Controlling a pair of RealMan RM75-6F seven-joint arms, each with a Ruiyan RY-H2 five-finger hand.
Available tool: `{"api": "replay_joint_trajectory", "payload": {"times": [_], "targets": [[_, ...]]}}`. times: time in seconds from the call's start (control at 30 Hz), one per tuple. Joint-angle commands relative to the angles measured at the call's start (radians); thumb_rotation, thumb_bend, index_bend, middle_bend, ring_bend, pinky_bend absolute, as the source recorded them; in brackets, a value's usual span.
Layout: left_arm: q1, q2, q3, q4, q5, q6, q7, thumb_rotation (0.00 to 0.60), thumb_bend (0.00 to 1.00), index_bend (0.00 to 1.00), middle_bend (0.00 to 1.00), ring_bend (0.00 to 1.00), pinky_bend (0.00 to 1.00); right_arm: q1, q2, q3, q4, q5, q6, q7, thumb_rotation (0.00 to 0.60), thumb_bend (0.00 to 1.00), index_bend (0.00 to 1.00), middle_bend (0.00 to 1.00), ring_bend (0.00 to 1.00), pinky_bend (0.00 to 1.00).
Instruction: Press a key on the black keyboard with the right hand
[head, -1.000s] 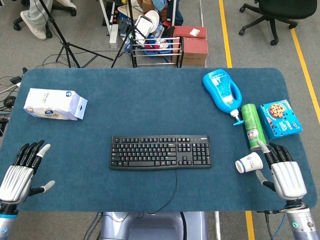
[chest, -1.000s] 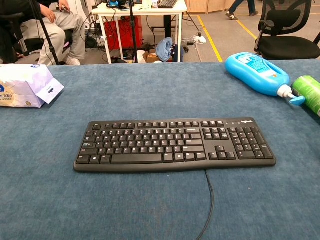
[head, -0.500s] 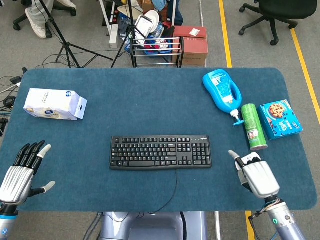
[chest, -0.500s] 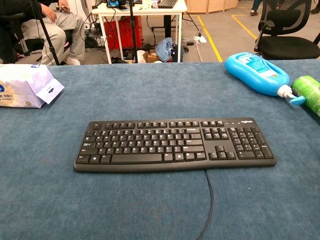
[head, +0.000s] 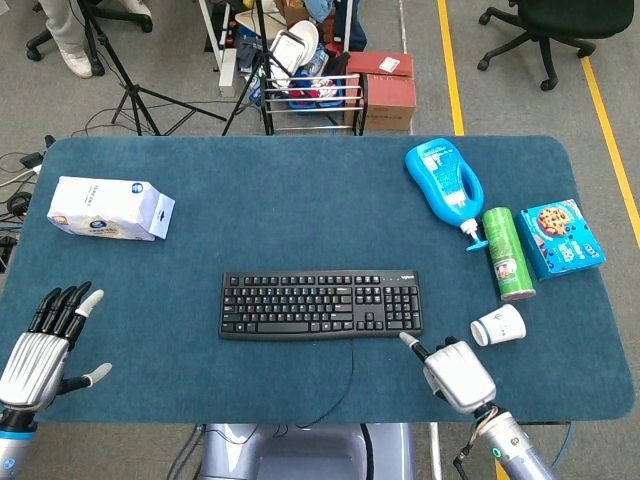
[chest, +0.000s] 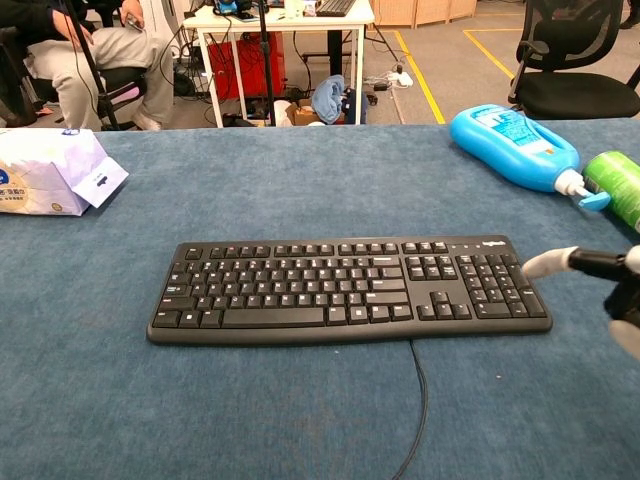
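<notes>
Overhead, the black keyboard (head: 320, 304) lies flat near the middle of the blue worktop (head: 300, 200), its cable trailing toward the near edge. The right hand (head: 452, 370) hovers just off the keyboard's near right corner, one finger stretched out toward the number pad and the rest tucked under, holding nothing. The left hand (head: 45, 345) rests well apart at the near left corner, fingers spread and empty. A paper cup (head: 498, 325) lies on its side just beside the right hand, with a green can (head: 507, 254), a blue bottle (head: 445, 184) and a cookie box (head: 565, 237) beyond it, and a white carton (head: 110, 208) far left. From the chest camera, the keyboard (chest: 350, 288) sits square ahead, and the right hand (chest: 600, 275) enters from the right edge with its pale fingertip poised at the keyboard's right end, seemingly not yet touching a key. The keyboard looks stiff, light and low, likely to skid on the cloth if shoved sideways; a key needs only a short, straight-down tap from the fingertip, not a grip.
</notes>
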Motion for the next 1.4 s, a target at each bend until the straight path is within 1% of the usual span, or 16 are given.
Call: {"api": "replay_joint_trajectory", "payload": {"times": [0.03,0.33,0.6,1.0,1.4], "targets": [[0.0,0.0,0.0,0.0,0.001,0.0,-0.001,0.6,0.0,0.0,0.0,0.0,0.0,0.014,-0.028,0.006,-0.01,0.023,-0.018,-0.03,0.6,0.67,0.15,0.77,0.69,0.48],[0.0,0.001,0.002,-0.002,0.004,0.0,-0.002,0.6,0.0,0.0,0.0,0.0,0.0,0.055,-0.076,0.034,-0.028,0.106,-0.067,-0.109,0.6,0.67,0.15,0.77,0.69,0.48],[-0.002,0.0,0.001,0.0,-0.001,-0.006,-0.001,0.6,0.0,0.0,0.0,0.0,0.0,0.095,-0.108,0.06,-0.02,0.194,-0.102,-0.16,0.6,0.67,0.15,0.77,0.69,0.48],[-0.004,-0.002,-0.001,0.002,-0.008,-0.014,-0.002,0.6,0.0,0.0,0.0,0.0,0.0,0.137,-0.177,0.056,0.057,0.315,-0.141,-0.184,0.6,0.67,0.15,0.77,0.69,0.48],[-0.006,-0.006,0.001,0.002,-0.01,-0.02,0.005,0.6,0.0,0.0,0.0,0.0,0.0,0.171,-0.201,0.056,0.089,0.371,-0.143,-0.178,0.6,0.67,0.15,0.77,0.69,0.48]]}}
